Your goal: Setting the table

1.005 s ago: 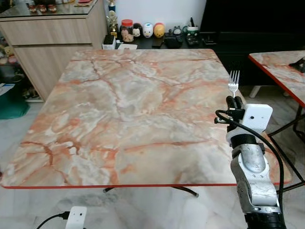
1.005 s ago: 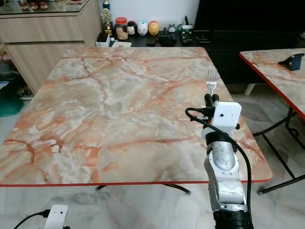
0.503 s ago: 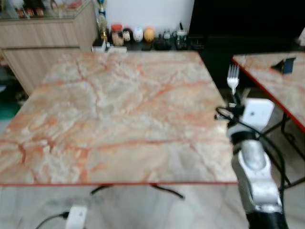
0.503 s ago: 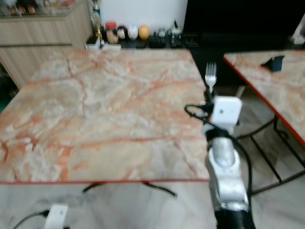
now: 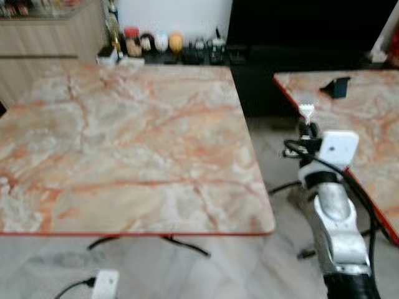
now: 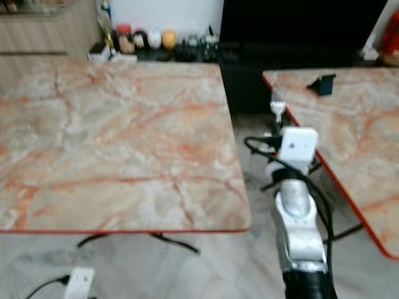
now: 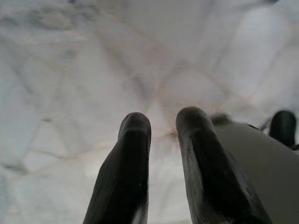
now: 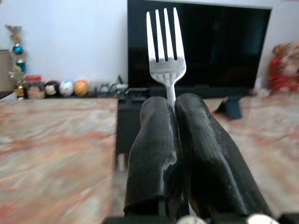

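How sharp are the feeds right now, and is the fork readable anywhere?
Both eye views are smeared by motion blur, so the fork above the right pincer is just a pale smudge; the right wrist view is crisp on the tines, with a soft background; the left wrist view shows its fingers against blurred floor.

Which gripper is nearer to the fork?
Right. The right gripper is shut on the fork, tines up, between the two tables. The left gripper hangs over the floor, apart from it.

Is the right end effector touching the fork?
Touching. The right wrist view shows the right end effector with both fingers closed on the fork handle.
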### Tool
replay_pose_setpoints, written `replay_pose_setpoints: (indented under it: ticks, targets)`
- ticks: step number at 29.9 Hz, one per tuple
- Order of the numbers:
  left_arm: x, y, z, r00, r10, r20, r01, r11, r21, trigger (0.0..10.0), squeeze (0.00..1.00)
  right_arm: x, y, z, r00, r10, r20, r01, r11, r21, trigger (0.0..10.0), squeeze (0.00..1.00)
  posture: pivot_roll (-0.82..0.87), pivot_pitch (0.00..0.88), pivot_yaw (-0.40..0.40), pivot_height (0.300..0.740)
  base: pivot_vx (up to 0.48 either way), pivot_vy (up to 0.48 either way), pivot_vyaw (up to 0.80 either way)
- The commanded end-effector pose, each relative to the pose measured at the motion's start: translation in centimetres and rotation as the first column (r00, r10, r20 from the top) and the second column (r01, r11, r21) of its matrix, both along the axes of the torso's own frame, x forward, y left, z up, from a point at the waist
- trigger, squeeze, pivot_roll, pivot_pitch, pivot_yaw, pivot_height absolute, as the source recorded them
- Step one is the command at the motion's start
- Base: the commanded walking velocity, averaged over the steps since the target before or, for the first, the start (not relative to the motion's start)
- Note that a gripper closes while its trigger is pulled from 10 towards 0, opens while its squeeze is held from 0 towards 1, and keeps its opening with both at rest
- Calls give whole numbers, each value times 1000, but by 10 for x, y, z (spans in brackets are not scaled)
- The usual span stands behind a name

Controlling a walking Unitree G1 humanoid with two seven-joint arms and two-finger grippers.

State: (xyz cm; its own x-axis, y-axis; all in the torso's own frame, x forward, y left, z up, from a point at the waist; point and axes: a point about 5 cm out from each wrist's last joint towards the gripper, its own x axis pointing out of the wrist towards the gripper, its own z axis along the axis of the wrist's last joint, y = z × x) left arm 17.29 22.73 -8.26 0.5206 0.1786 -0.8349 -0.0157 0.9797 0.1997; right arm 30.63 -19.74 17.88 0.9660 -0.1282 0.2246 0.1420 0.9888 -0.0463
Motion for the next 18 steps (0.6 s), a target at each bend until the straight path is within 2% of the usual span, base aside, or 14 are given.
replay_pose_setpoints:
  ticks: [1,7,13,18]
  targets:
    - [-3,6,0,1000,-6,-17,7,1000,20,10000,0,0,5,4,1000,16,12,-16,1000,0,10000,0,-53,0,-28,740,0,-401,0]
    - [-4,7,0,1000,-6,-18,7,1000,21,10000,0,-3,3,-2,1000,10,-5,-10,1000,3,10000,0,-48,0,-29,740,0,-402,0]
    - [-3,7,0,1000,-7,-18,7,1000,18,10000,0,2,5,-3,1000,14,-11,-14,1000,7,10000,0,-47,0,-24,740,0,-401,0]
    - [-1,6,1,1000,-10,-14,10,1000,18,10000,0,3,6,3,1000,15,7,-15,1000,3,10000,0,-54,0,-23,740,0,-403,0]
